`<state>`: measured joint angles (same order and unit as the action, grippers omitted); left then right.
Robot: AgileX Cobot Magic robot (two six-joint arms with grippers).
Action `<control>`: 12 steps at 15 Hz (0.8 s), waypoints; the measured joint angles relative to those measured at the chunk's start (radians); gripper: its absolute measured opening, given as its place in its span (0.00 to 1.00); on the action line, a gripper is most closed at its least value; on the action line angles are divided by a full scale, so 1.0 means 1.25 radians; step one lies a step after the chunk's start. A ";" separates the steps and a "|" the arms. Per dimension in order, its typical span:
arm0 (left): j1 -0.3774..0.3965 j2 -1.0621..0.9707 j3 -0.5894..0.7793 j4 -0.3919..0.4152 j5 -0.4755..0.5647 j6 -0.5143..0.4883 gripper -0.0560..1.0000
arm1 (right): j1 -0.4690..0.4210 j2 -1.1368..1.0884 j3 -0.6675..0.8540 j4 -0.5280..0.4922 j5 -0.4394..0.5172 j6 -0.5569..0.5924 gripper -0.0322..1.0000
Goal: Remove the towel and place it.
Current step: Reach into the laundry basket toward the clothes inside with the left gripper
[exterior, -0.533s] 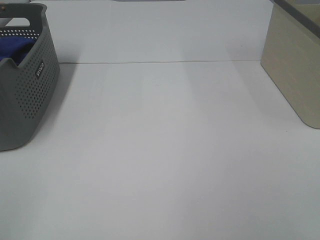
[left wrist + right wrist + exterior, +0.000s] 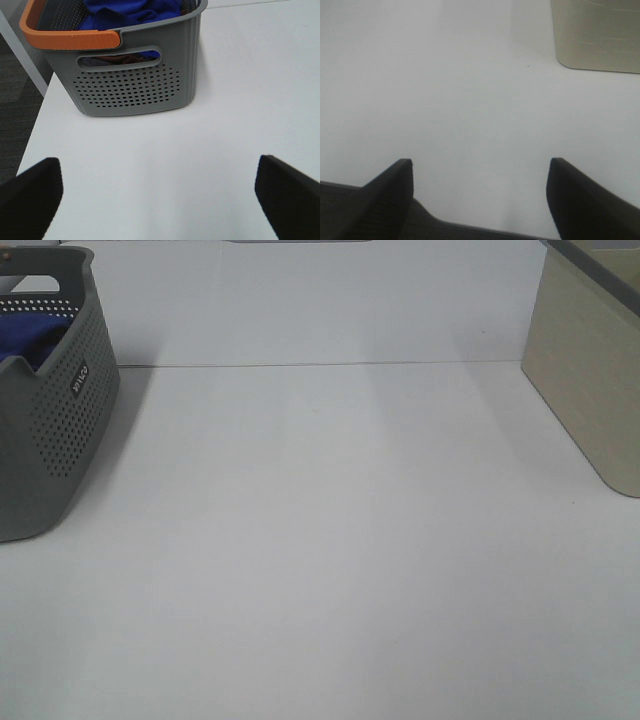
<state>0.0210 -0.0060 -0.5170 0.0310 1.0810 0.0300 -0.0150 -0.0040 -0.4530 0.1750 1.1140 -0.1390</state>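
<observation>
The royal-blue towel [image 2: 28, 335] lies bunched inside a grey perforated basket [image 2: 60, 430] at the far left of the table. In the left wrist view the towel [image 2: 130, 12] fills the basket [image 2: 135, 90], which has an orange handle [image 2: 70, 37]. My left gripper [image 2: 160, 192] is open and empty, short of the basket above the white table. My right gripper [image 2: 480, 195] is open and empty near the table's front edge. Neither gripper shows in the exterior high view.
A beige bin [image 2: 590, 370] stands at the far right of the table; it also shows in the right wrist view [image 2: 597, 35]. The white table [image 2: 330, 540] has a seam line across the back. The table's left edge drops to a dark floor [image 2: 15, 95].
</observation>
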 joint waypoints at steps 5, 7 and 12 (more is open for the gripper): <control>0.000 0.000 0.000 0.000 0.000 0.000 0.99 | 0.000 0.000 0.000 0.000 0.000 0.000 0.74; 0.000 0.000 0.000 0.000 0.000 0.000 0.99 | 0.000 0.000 0.000 0.000 0.000 0.000 0.74; 0.000 0.000 0.000 -0.010 0.000 0.015 0.99 | 0.000 0.000 0.000 0.000 0.000 0.000 0.74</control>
<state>0.0210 -0.0060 -0.5170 0.0190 1.0810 0.0490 -0.0150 -0.0040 -0.4530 0.1750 1.1140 -0.1390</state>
